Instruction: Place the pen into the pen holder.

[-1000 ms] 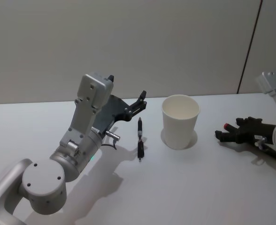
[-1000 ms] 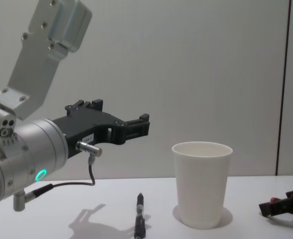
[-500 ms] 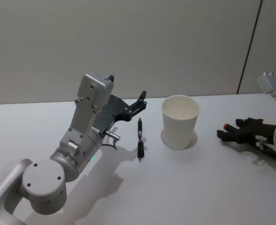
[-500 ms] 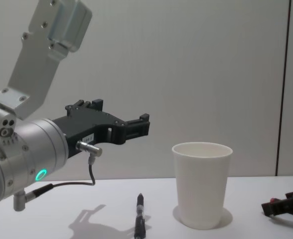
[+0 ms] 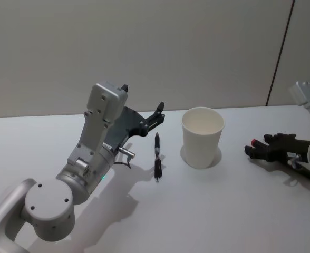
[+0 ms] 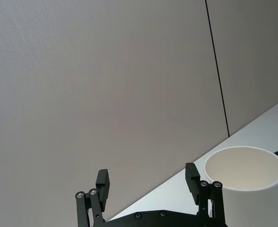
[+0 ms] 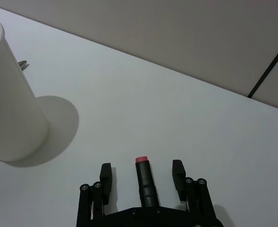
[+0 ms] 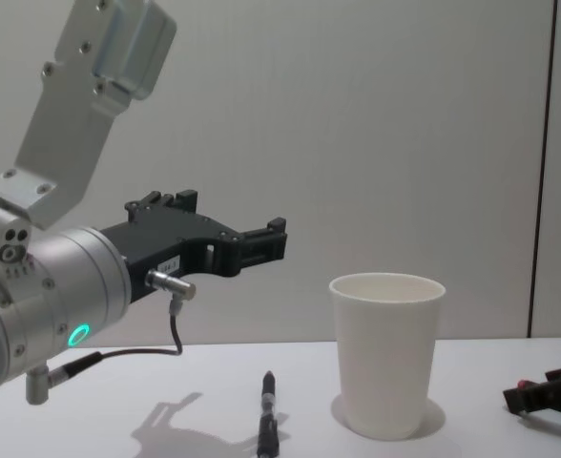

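Left of the pen holder (image 5: pixel 202 136) the pen (image 5: pixel 157 157) lay flat and unheld. The left gripper (image 5: pixel 159 112) hovered above its far end, wide open and empty, likely poised to grasp. The right gripper (image 5: pixel 256 146) sat parked at the right, open.

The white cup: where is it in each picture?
Head view: cup right of centre, beside the pen.
Chest view: cup lower right of centre.
Left wrist view: cup close beside the left gripper.
Right wrist view: cup ahead of the right gripper, to one side.
Shared landmark: dark wall seam.
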{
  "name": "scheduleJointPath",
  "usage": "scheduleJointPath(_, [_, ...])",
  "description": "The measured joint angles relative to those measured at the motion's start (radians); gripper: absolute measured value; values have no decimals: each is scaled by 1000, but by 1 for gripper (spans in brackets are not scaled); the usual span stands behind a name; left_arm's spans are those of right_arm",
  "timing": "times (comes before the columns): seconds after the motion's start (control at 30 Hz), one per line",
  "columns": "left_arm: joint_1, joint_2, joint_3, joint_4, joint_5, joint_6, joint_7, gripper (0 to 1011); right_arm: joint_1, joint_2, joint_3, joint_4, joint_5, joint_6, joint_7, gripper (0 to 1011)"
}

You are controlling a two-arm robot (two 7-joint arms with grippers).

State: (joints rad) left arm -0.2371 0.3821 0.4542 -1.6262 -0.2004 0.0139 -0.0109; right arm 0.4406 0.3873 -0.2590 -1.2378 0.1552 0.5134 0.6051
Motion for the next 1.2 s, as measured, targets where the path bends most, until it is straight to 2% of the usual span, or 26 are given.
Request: scheduleJointPath(1.2, [0, 0, 0, 0, 0, 0, 0, 1001, 0, 0, 0, 2, 0, 2, 0, 560])
